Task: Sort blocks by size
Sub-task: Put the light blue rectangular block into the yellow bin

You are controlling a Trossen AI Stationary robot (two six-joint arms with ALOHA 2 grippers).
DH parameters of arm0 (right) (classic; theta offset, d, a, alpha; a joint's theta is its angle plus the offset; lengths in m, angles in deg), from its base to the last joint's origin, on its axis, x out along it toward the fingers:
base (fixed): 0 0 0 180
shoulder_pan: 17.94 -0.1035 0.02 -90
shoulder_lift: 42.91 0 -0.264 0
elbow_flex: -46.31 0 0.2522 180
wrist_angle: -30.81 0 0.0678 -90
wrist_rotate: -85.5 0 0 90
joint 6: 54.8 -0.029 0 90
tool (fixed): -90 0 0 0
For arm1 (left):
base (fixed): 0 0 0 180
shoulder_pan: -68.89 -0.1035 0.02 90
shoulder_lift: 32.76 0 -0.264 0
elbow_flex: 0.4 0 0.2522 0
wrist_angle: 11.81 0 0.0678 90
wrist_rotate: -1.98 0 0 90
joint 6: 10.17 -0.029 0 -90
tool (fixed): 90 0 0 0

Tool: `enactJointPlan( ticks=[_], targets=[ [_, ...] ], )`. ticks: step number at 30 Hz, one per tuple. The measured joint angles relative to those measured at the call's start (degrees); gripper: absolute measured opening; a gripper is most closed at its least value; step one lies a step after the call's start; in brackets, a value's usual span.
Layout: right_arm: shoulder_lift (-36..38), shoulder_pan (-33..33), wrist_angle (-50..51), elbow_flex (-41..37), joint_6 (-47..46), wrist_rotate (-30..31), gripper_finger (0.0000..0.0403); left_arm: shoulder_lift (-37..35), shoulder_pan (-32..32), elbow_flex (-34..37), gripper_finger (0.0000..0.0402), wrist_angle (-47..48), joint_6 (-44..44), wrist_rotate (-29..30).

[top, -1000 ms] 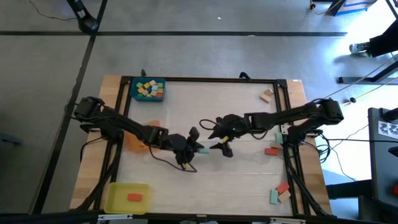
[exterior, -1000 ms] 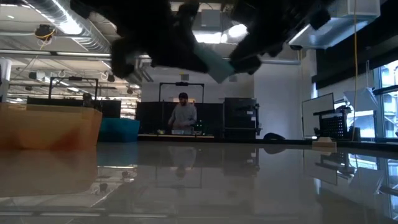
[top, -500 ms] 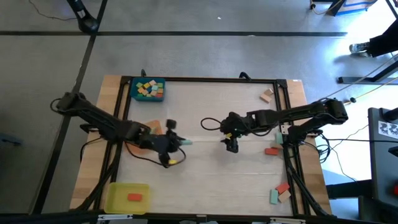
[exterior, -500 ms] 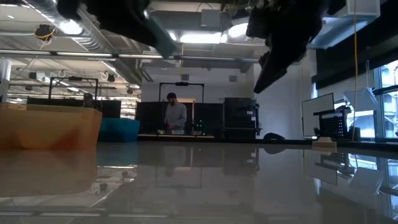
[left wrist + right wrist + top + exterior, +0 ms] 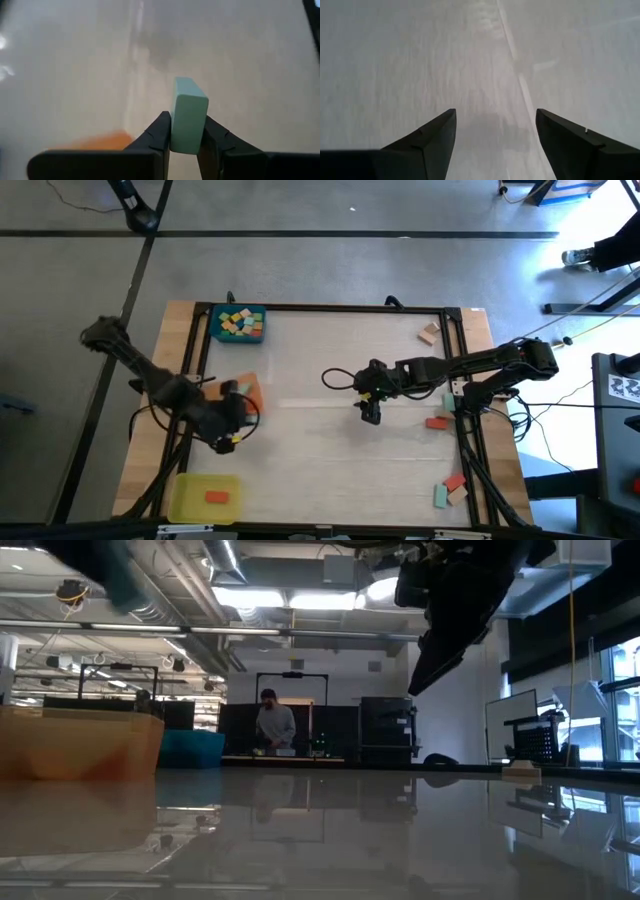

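while the left gripper (image 5: 186, 137) pinches a pale teal-green block (image 5: 188, 116) between its two dark fingers (image 5: 159, 132), the block stands upright out of the fingertips, seen in the left wrist view over the pale table (image 5: 330, 450) with a corner of the orange tray (image 5: 95, 141) showing to its lower left. from the high view that left gripper (image 5: 232, 430) hangs at the left side of the table, beside the orange tray (image 5: 248, 390), between the blue tray (image 5: 238, 323) at the far left corner and the yellow tray (image 5: 203, 496) at the near left corner. the blue tray holds a heap of small blocks (image 5: 238, 322) in yellow, orange, pink and green; the yellow tray holds one red-orange block (image 5: 216, 497).

the right gripper (image 5: 371, 412) hovers near the table's middle, its fingers (image 5: 427, 140) spread wide apart with nothing between them, only bare table under them in the right wrist view. in the low view it hangs as a dark shape (image 5: 445, 645) well above the tabletop.

more blocks lie loose on the right side: a tan one (image 5: 429, 333) near the far right corner, a red one (image 5: 436, 422) by the right edge, and a red and teal pair (image 5: 448, 489) near the near right corner.

beyond the table, a person (image 5: 273, 728) stands at a bench far off in the room.
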Motion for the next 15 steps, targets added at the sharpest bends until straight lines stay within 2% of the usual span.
enactJointPlan(
  ticks=[5,11,15],
  targets=[
    [0.0,0.0,0.0,0.0,-0.2,0.0,0.0269,0.1,5.6,0.0,0.0046,5.9,15.7,-7.7],
    [0.0,0.0,0.0,0.0,-0.2,0.0,0.0269,0.3,12.4,0.0,0.0050,7.3,32.2,-15.2],
    [0.0,0.0,0.0,0.0,-0.4,0.0,0.0269,0.9,18.0,0.0,0.0047,6.6,44.6,-17.1]
  ],
)
